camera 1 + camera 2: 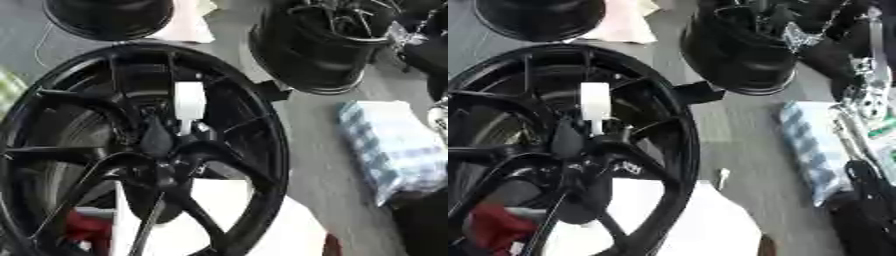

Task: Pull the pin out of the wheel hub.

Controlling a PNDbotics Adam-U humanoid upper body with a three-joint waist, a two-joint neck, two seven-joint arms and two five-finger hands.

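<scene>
Big black wheel (pixel 131 150) fills the lower left, spokes meeting at the hub (pixel 171 155) roughly mid-rim. White pin (pixel 189 102) stands in the hub area just above centre: wide white block on top, thin white stem below running down into the dark hub. Pin looks seated.

No hand on the pin or wheel. R arm (pixel 868 100), silver and black, comes down the right edge in the right eye view only; its hand can't be made out, so open or closed: cannot tell. L hand shows in neither view.

Grey floor w/ two more black rims at the far edge: one (pixel 109 17) top left, one (pixel 319 45) top centre-right. Blue-white checked cloth (pixel 394 145) near the right edge, apart from the wheel. White sheet (pixel 262 225) under the wheel's lower part; red item (pixel 496 222) behind the spokes, bottom left.
</scene>
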